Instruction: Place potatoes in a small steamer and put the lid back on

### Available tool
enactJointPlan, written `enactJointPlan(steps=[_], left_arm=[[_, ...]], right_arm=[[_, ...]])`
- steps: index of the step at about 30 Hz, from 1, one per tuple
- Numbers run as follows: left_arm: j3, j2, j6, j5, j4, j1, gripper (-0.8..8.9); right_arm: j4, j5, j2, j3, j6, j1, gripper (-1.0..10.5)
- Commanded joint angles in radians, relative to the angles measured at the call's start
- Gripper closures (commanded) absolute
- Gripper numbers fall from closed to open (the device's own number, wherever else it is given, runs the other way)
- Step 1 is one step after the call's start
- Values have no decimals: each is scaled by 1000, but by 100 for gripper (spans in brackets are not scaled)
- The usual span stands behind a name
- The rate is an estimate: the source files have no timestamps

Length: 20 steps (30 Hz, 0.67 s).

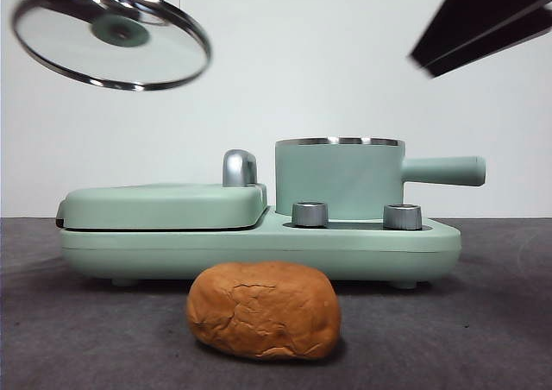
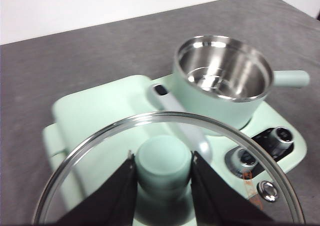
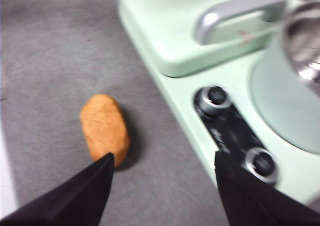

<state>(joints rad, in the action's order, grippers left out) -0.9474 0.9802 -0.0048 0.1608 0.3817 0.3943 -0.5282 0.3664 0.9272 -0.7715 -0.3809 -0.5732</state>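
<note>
1. My left gripper [image 2: 162, 173] is pinched on the mint knob of the lid [image 2: 165, 136], holding the glass disc in the air, up and off to the grill-plate side of the small steamer [image 1: 339, 176], well clear of its rim
2. My right gripper [image 3: 162, 186] has its jaws spread wide with nothing between them; it hangs over the table on the near side of the steamer's base [image 1: 371, 245], above the potato [image 3: 105, 128]
3. The steamer stands open on that base, its steel bowl bare inside as far as I can see, so the step in hand looks to be fetching the potato
4. The potato lies on the grey table just in front of the base, near it but apart, on its long side
5. In my right wrist view it sits towards one jaw, not centred in the gap, so I should shift across until it is midway before coming down
6. To do this well I would close across its narrower width, low enough on the body that the crusty skin does not slip
7. It looks small enough to fit in the steamer, so I would lower it level and centred over the rim
8. I would keep the lid aloft and out of that path until the potato is seated
</note>
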Motion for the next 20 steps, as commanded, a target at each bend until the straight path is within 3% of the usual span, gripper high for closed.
enactJointPlan(steps=[1, 20], left_arm=[[-14, -25, -9, -11, 5, -10, 804], [-14, -73, -7, -11, 23, -69, 804]], right_arm=[[43, 3, 74, -18, 14, -48, 627], [254, 29, 470, -18, 14, -238, 567]])
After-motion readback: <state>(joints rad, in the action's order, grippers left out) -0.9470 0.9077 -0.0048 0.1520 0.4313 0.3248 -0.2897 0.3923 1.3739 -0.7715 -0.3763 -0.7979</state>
